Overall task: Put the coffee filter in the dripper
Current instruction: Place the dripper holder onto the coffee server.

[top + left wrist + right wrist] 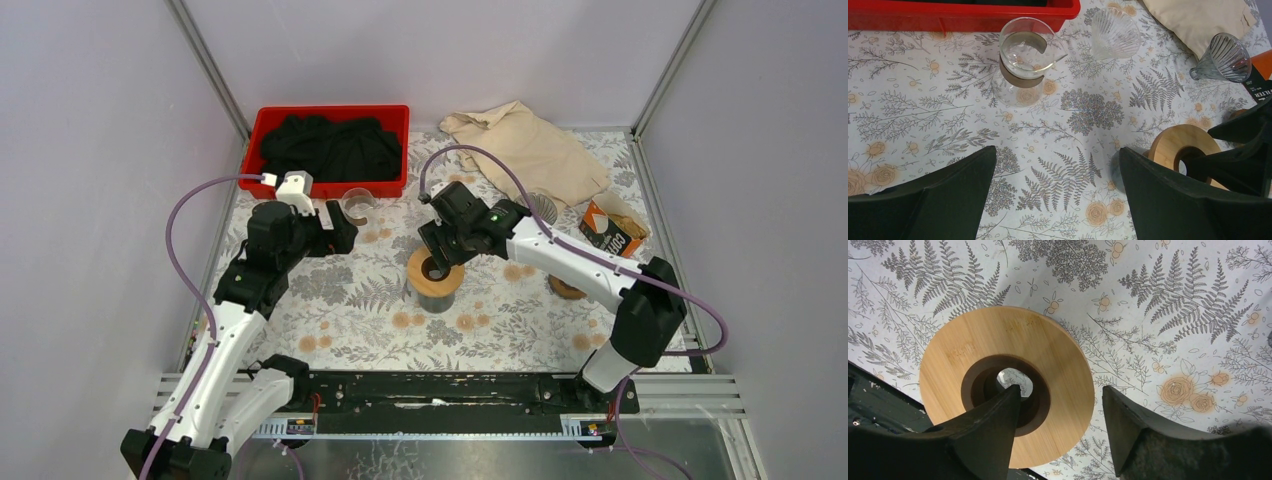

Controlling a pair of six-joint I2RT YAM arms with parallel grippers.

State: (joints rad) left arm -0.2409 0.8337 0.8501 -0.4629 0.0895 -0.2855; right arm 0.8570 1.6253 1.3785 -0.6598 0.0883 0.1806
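The surface (340, 300) is covered by a pale cloth printed with grey ferns and orange roses. At its upper left sits a red bin (330, 110), and just below the bin's lower right corner stands a glass carafe (1023, 65) with a brown collar. A clear glass dripper (1114, 32) lies just right of the carafe. A crumpled beige cloth (525, 150) is spread at upper centre-right, with a ribbed grey dripper (1225, 57) at its lower edge. An orange filter box (610, 230) lies at the right. A wooden-ringed holder (436, 275) stands at the centre, and a small wooden disc (565, 288) lies to its right.
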